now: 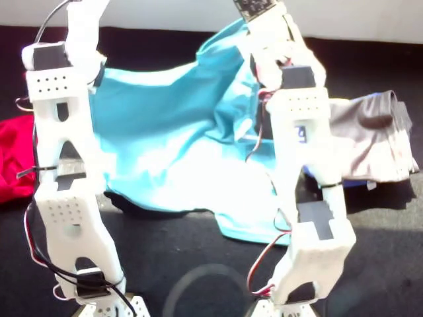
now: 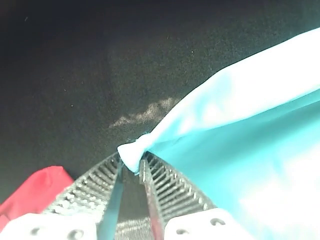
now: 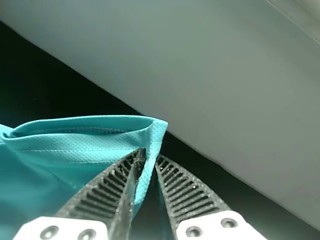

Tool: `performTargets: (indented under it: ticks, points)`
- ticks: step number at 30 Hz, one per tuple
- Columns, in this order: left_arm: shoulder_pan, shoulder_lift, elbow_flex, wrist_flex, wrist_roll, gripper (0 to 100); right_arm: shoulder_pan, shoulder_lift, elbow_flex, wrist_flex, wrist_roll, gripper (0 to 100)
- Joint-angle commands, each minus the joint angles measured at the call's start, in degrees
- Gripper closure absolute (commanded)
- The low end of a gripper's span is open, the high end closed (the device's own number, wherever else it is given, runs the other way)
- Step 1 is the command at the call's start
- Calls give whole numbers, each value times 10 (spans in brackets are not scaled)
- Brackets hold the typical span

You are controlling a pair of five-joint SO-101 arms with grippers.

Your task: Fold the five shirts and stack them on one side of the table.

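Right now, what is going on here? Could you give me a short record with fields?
Shirt in work: turquoise shirt, spread over the black table
Grip one: left gripper, shut on a bunched corner of it
Grip two: right gripper, shut on its hemmed edge
Other shirts: red shirt at one table edge; grey shirt on the opposite side

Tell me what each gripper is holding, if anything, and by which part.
Both hold the turquoise shirt. The left gripper is shut on a bunched corner of it; the right gripper pinches its stitched hem at a corner.
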Motion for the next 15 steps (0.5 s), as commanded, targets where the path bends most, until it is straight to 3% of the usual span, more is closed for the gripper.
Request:
performTargets:
  ticks: [1,7,15]
  points:
    - [7,7,-20,-11,-3,990,11,3,1,-18,-5,991]
    - [17,57,-20,41,-3,990,12,8,6,21,-6,991]
    - [4,109,-21,33,-4,990,12,48,1,59,-6,991]
